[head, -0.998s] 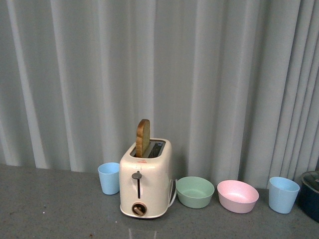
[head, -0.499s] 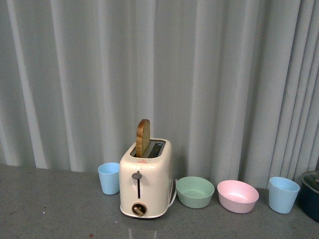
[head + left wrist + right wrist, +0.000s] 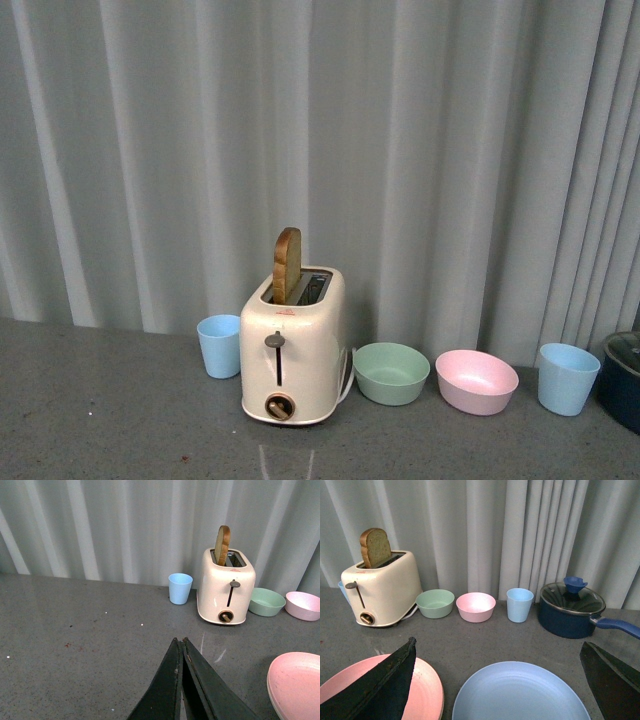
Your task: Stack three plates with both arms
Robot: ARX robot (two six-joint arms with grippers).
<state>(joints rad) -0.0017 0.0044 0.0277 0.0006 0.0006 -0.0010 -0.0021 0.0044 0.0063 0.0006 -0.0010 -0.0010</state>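
In the right wrist view my right gripper [image 3: 497,650] is open wide, and the light blue plate [image 3: 520,692] lies on the grey table between its fingers. The pink plate [image 3: 427,692] lies beside it, partly behind one finger, and seems to rest on a paler plate whose edge barely shows. In the left wrist view my left gripper [image 3: 180,642] is shut and empty above bare table, and the pink plate [image 3: 297,682] shows at the frame's edge with a pale rim under it. No plate and no arm shows in the front view.
A cream toaster [image 3: 292,345] holding a slice of bread stands at the back by the curtain. Beside it stand a light blue cup [image 3: 219,345], a green bowl [image 3: 391,372], a pink bowl [image 3: 477,380] and another blue cup [image 3: 568,377]. A dark blue lidded pot [image 3: 572,610] sits at the right.
The front view has shifted slightly, so the toaster and bowls sit a little higher in the frame. Nothing on the table has moved.
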